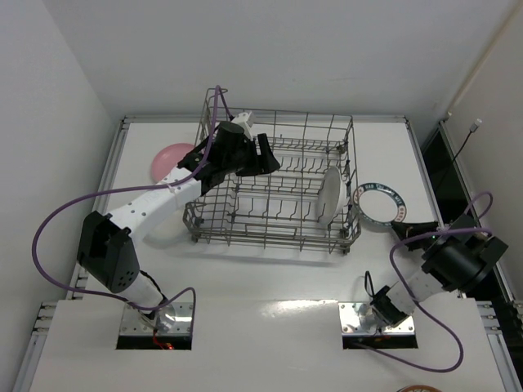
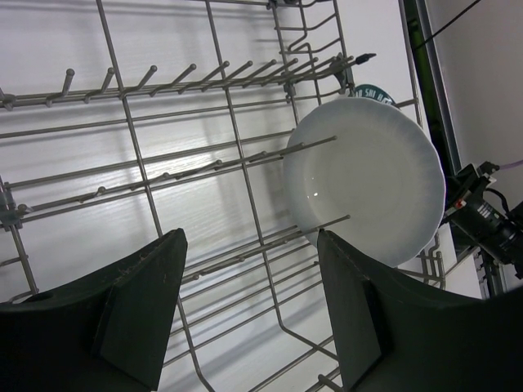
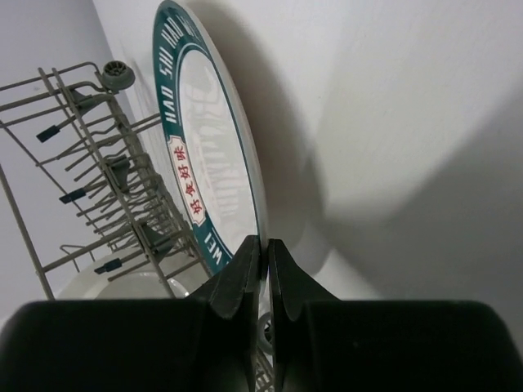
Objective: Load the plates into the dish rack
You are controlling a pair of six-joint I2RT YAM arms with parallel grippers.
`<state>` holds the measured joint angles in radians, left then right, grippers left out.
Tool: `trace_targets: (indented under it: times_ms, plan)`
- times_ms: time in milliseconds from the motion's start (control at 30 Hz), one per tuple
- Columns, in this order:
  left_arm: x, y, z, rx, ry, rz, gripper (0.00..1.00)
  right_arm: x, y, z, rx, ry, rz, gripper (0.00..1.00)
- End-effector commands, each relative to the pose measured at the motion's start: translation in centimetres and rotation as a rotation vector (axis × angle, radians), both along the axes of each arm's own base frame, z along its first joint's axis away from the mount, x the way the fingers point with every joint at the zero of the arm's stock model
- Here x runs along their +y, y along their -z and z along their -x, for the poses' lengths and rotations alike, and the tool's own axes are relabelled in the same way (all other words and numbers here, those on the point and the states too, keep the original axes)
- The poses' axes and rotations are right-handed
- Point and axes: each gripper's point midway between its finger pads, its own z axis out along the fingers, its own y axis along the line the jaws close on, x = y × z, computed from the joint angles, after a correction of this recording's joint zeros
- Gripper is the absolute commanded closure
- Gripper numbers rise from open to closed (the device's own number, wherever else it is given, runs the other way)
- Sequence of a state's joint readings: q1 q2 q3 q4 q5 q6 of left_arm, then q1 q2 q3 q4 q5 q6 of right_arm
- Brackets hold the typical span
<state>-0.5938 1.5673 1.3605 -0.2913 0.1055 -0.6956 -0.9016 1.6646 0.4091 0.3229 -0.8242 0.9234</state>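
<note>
The grey wire dish rack (image 1: pixel 274 184) stands mid-table. A plain white plate (image 1: pixel 329 196) stands on edge between tines at its right end and also shows in the left wrist view (image 2: pixel 368 180). My left gripper (image 2: pixel 252 237) is open and empty, hovering over the rack's left part (image 1: pixel 245 151). My right gripper (image 3: pixel 263 242) is shut on the rim of the teal-rimmed plate (image 3: pixel 200 155), which is held tilted just right of the rack (image 1: pixel 382 202). The pink plate (image 1: pixel 167 159) lies left of the rack, partly behind my left arm. The second white plate does not clearly show.
The rack's tall wire sides and tines (image 2: pixel 163 163) lie under my left fingers. The rack's right wall (image 3: pixel 98 180) stands close to the held plate. A wall and a dark gap (image 1: pixel 441 180) border the table's right edge.
</note>
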Motion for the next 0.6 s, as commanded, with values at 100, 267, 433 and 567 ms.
trace_targets:
  times_ms: [100, 267, 433, 567]
  plan:
    - [-0.1, -3.0, -0.6, -0.065, 0.006, 0.041, 0.38, -1.2, -6.9, -0.5, -0.212, -0.021, 0.251, 1.00]
    - [-0.1, -3.0, -0.6, -0.065, 0.006, 0.041, 0.38, -2.0, -14.3, 0.4, -0.265, 0.056, 0.521, 1.00]
    - [-0.1, -3.4, -0.5, -0.068, 0.002, 0.052, 0.38, -1.9, -22.7, 3.0, -0.295, 0.172, 0.788, 1.00]
    - [-0.2, -3.4, -0.3, -0.065, 0.010, 0.055, 0.38, -1.0, -26.0, 3.9, -0.267, 0.178, 0.868, 1.00]
